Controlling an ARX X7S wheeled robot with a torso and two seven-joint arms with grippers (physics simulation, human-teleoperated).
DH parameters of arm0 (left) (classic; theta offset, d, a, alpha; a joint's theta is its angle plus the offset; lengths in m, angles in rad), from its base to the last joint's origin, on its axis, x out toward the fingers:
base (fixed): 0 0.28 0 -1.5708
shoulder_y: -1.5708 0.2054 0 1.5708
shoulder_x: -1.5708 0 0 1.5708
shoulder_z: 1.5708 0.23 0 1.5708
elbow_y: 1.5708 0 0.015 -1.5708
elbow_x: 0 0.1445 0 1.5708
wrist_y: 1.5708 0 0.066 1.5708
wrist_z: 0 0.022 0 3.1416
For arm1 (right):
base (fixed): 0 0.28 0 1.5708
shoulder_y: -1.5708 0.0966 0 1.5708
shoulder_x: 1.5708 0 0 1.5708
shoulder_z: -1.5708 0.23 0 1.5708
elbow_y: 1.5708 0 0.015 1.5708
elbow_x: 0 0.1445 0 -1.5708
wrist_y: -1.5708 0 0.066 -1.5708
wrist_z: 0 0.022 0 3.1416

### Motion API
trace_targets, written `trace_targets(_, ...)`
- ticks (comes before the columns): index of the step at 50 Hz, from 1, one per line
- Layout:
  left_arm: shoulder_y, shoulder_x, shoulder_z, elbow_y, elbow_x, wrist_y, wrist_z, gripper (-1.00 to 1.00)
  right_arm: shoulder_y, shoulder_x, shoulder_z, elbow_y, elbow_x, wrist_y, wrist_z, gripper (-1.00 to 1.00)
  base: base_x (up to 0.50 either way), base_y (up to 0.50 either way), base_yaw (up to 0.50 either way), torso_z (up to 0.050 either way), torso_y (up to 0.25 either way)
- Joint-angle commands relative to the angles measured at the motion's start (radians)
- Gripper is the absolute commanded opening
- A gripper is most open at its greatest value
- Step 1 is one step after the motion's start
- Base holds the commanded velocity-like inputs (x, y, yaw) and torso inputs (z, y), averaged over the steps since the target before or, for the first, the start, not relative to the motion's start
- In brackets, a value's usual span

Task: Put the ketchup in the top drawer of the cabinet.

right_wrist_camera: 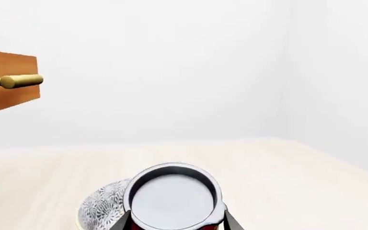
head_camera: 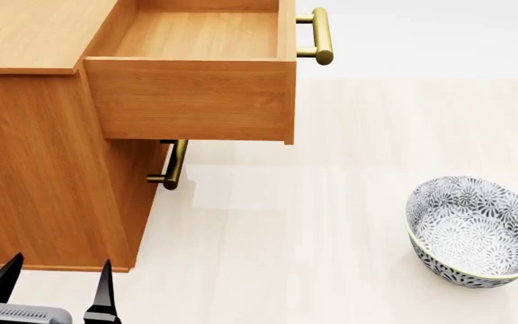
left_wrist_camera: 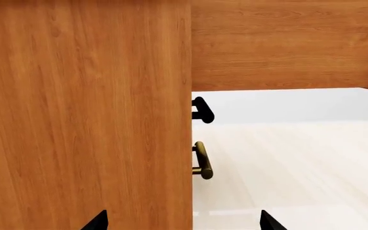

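Observation:
The ketchup [right_wrist_camera: 173, 199], a can with a silver lid and red side, sits between my right gripper's [right_wrist_camera: 174, 226] two dark fingers, which are shut on its sides; only its pale edge shows at the lower right of the head view. The cabinet [head_camera: 34, 169] stands at the left. Its top drawer [head_camera: 191, 94] is pulled out, open and empty, with its brass handle [head_camera: 322, 37] at the far end; the handle also shows in the right wrist view [right_wrist_camera: 13, 81]. My left gripper [head_camera: 56, 287] is open and empty, low beside the cabinet's side [left_wrist_camera: 82, 115].
A patterned bowl [head_camera: 475, 229] stands on the pale floor at the right, just behind the can in the right wrist view [right_wrist_camera: 101, 208]. The lower drawer's brass handle [head_camera: 173, 164] sticks out under the open drawer, also seen in the left wrist view [left_wrist_camera: 201, 160].

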Motion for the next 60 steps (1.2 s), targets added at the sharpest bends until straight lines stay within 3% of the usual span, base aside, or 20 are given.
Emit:
trace_targets(1,-0.007,-0.002,0.004,-0.01,-0.003,0.005,0.0,1.0,0.019,0.05,0.038,-0.118,0.026,0.109,0.065,-1.0,0.0,0.0,0.0,0.0,0.0)
trace_targets(30,-0.022,-0.003,0.016,-0.038,-0.007,0.013,-0.006,1.0,0.25,0.27,0.107,-0.305,0.276,0.372,0.252,-1.0,0.0,0.0,0.0,0.0,0.0)
trace_targets(60,-0.036,-0.001,0.027,-0.07,-0.018,0.029,-0.007,1.0,0.802,0.397,-0.244,-0.228,0.396,0.504,0.355,-1.0,0.0,0.0,0.0,0.0,0.0)
